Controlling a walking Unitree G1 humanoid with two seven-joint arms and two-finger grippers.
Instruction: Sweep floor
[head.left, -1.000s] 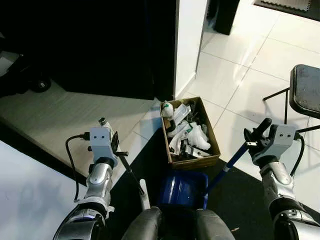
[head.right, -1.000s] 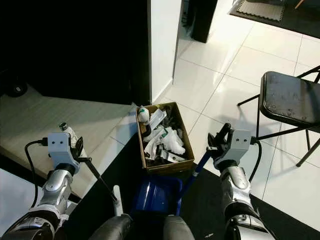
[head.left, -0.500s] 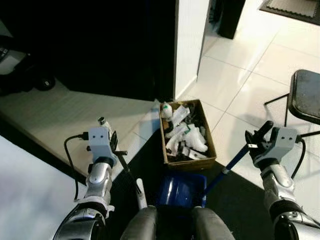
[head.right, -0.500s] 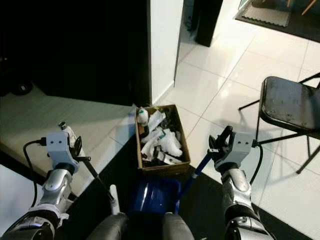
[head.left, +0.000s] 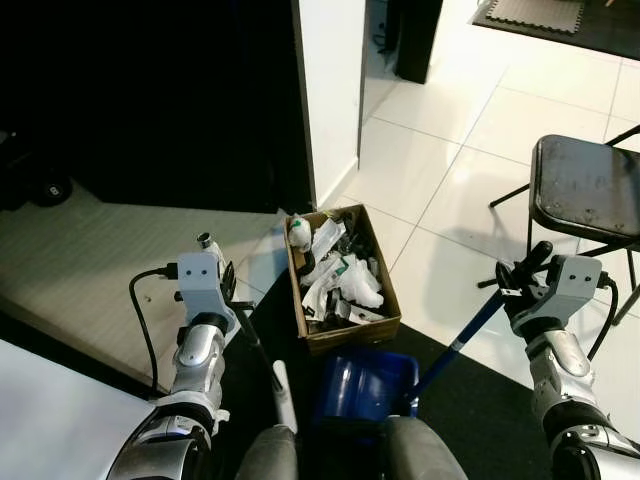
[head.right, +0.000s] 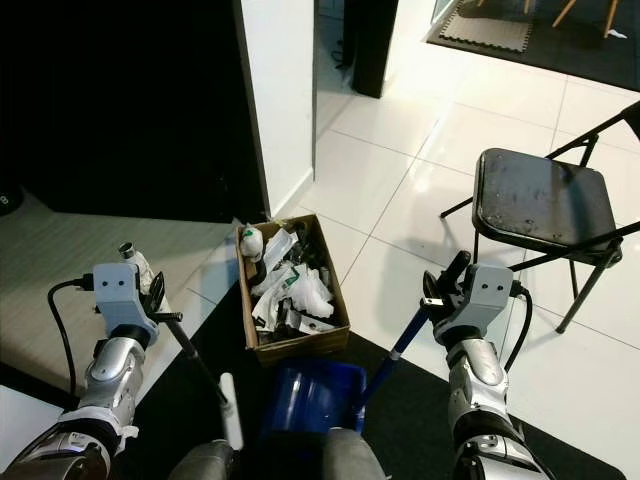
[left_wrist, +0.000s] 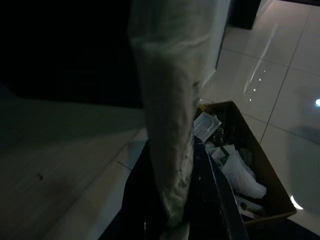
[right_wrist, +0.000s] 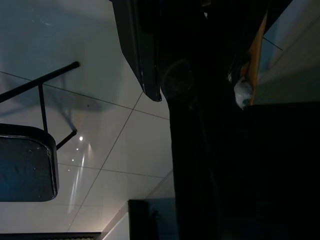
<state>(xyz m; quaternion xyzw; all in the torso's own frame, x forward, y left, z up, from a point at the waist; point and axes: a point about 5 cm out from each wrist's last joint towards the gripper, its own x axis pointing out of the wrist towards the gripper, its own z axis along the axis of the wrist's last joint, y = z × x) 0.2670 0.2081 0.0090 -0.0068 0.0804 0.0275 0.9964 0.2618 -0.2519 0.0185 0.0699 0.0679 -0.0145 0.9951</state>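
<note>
A folding chair (head.right: 540, 200) stands far right on white tile. A cardboard box (head.left: 341, 277) of crumpled white rubbish sits centre, with a blue dustpan (head.left: 365, 383) just near it. The right gripper (head.left: 522, 272) grips the dustpan's blue handle (head.left: 465, 336), which slants down-left. The left gripper (head.left: 229, 291) grips a brush (head.left: 270, 370) whose stick slants down-right.

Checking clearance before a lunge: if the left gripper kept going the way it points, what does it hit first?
Judging by the left wrist view, the left gripper, shut on the brush handle, points toward the black panel ahead; the panel would likely come first. Depth is unclear.
</note>
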